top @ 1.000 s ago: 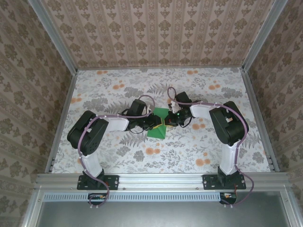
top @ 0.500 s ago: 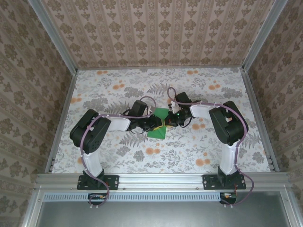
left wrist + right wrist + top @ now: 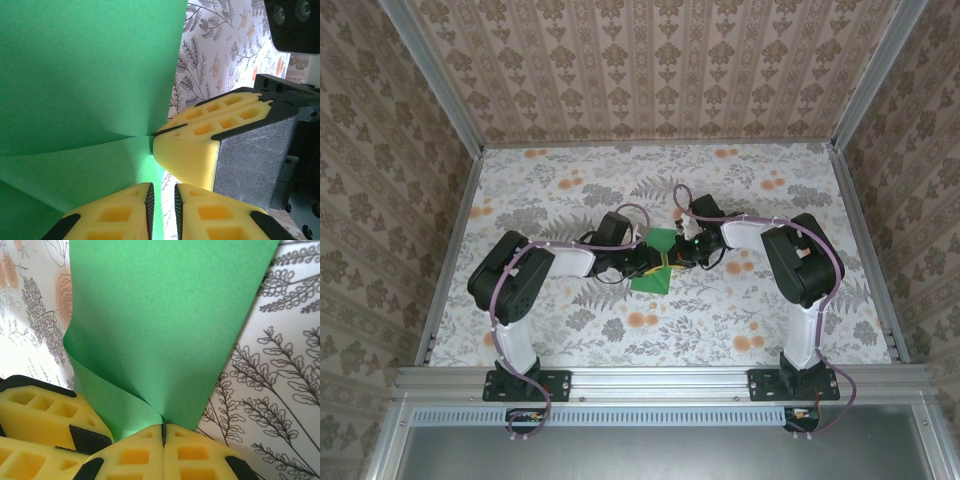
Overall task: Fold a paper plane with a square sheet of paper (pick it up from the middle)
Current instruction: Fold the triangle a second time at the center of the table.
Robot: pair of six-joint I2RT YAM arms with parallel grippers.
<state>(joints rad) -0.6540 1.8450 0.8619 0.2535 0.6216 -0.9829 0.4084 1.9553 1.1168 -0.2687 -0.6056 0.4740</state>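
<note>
I find the square sheet of paper (image 3: 650,279) at the middle of the table (image 3: 750,190), between both arms, partly lifted and curled. The right gripper (image 3: 162,429) is clamped on the sheet's right edge, its yellow fingers pressed together with the green paper pinched in the seam. The left gripper (image 3: 162,200) meets it from the left. Its jaws stand slightly apart with the sheet's edge in the narrow gap, and I cannot tell whether the pads touch the paper.

Paper (image 3: 648,281) middle hidden beneath left gripper (image 3: 657,263) and right gripper (image 3: 673,258) overhead, sheet cut off at 12 and 9 o'clock at left wrist
</note>
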